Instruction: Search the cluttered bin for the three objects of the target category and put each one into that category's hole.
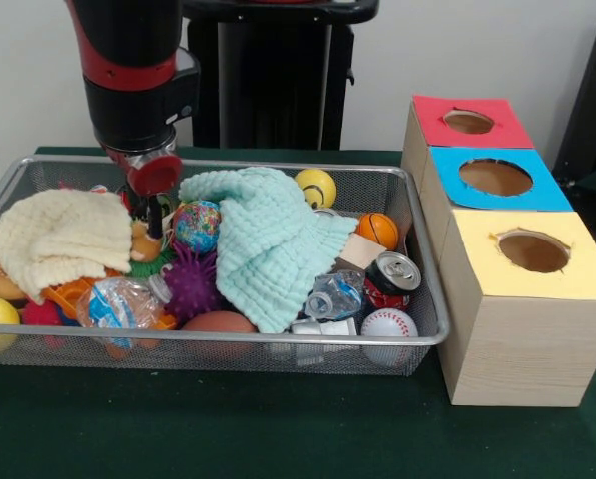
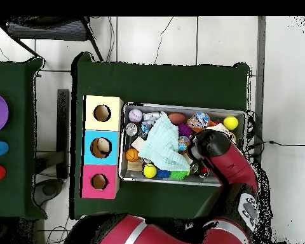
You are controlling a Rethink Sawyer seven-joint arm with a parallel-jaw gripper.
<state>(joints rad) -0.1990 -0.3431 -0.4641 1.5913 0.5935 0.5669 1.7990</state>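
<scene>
finger state can't be told: the gripper (image 1: 154,215) is low among toys at centre left, inside the cluttered bin (image 1: 432,334), beside a cream cloth (image 1: 58,239).

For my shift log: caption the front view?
Sawyer's hand lowered into the cluttered bin beside a cream cloth.

From my remote station this reads as a robotics lab, not a home: my red and black arm (image 1: 128,70) stands on a pedestal (image 1: 268,75) at a surface (image 1: 278,429) draped in dark green cloth, against a plain white wall. A wire basket (image 1: 422,334) of mixed toys sits beside three wooden boxes (image 1: 522,329) with red, blue and yellow holed tops, and the overhead view shows cables (image 2: 161,35) trailing over pale floor tiles (image 2: 225,38).
</scene>
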